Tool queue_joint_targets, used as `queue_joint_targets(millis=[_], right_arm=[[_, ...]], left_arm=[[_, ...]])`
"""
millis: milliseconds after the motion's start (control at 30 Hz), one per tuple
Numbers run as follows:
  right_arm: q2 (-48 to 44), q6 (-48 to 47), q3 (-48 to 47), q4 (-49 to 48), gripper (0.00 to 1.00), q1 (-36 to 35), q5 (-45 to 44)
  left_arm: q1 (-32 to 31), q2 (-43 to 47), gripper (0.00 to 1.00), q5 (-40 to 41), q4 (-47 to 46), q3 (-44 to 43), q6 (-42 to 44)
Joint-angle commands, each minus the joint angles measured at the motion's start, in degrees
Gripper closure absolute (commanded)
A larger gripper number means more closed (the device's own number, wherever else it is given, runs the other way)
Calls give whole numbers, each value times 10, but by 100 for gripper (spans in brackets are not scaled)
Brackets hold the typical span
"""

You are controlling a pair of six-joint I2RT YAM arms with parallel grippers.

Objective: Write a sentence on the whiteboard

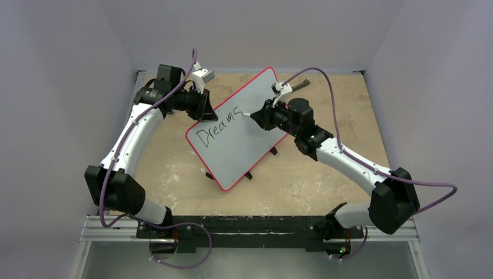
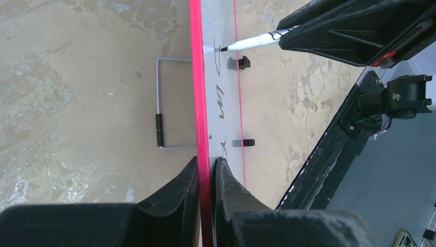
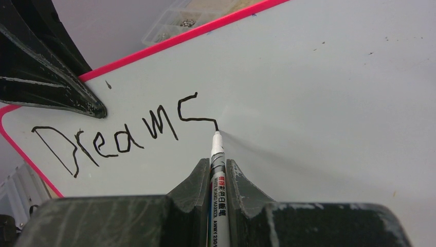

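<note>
The right gripper [image 3: 216, 163] is clamped tight on a white marker [image 3: 217, 148], whose tip touches the whiteboard [image 3: 329, 92] at the end of the sentence [image 3: 123, 136], so far 1 word, "Dreams". The left gripper [image 2: 207, 160] is nearly closed, pinching the board's red rim. The board stands slanted on the table [image 1: 325, 174].

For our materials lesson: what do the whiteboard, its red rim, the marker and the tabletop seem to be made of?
Whiteboard: smooth coated panel, slightly glossy; ink lines lie crisp.
Red rim: probably plastic; even bright colour, rounded corners.
Marker: white plastic barrel, it seems, with printed lettering.
Tabletop: perhaps wood board, matt; tan, scuffed with pale blotches.
</note>
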State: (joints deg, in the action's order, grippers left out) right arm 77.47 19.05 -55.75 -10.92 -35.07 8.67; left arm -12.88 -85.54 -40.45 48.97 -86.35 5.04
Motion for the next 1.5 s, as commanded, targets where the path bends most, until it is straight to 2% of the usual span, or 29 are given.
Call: queue_joint_targets(millis=[0, 500, 700, 933, 1133, 1300, 1467], right_arm=[[-11, -8, 6, 9, 100, 2, 18], [-10, -3, -20, 3, 100, 1, 66], [-48, -1, -22, 4, 100, 1, 69], [-108, -5, 12, 5, 100, 1, 47], [-138, -20, 65, -7, 100, 1, 79], [-142, -19, 94, -39, 100, -4, 157], [-126, -59, 82, -18, 100, -52, 150]], left_arm=[[-4, 30, 100, -16, -36, -9, 27], [-4, 32, 100, -16, -36, -9, 28], [-4, 34, 100, -17, -38, -8, 27], [-3, 35, 100, -13, -39, -7, 26], [-6, 36, 100, -10, -45, -4, 12], [-7, 38, 100, 6, -48, 0, -6], [-7, 32, 100, 33, -47, 10, -21]])
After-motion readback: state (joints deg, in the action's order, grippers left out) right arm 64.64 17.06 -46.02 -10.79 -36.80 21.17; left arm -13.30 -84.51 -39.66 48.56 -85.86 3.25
